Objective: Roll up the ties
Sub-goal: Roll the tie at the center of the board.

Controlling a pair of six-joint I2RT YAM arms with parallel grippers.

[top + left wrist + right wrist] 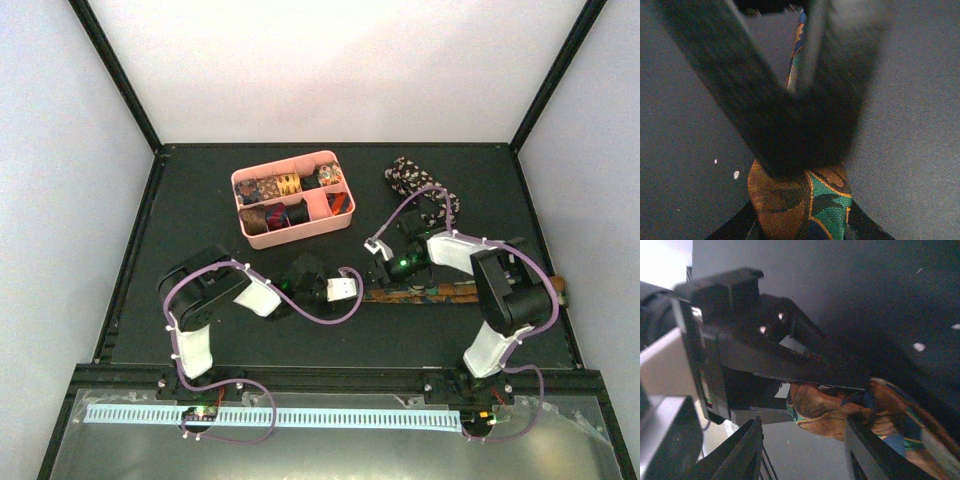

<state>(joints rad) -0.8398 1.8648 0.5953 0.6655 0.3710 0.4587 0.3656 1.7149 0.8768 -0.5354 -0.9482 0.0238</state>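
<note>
Tray left of far tie, behind near tie

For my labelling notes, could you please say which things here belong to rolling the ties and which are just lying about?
Job: patterned tie, gripped by left claw; speckled tie; rolled ties.
Lying about: pink tray holding them.

The blurred left hand hides most of the tie, cut off at the bottom edge.
</note>
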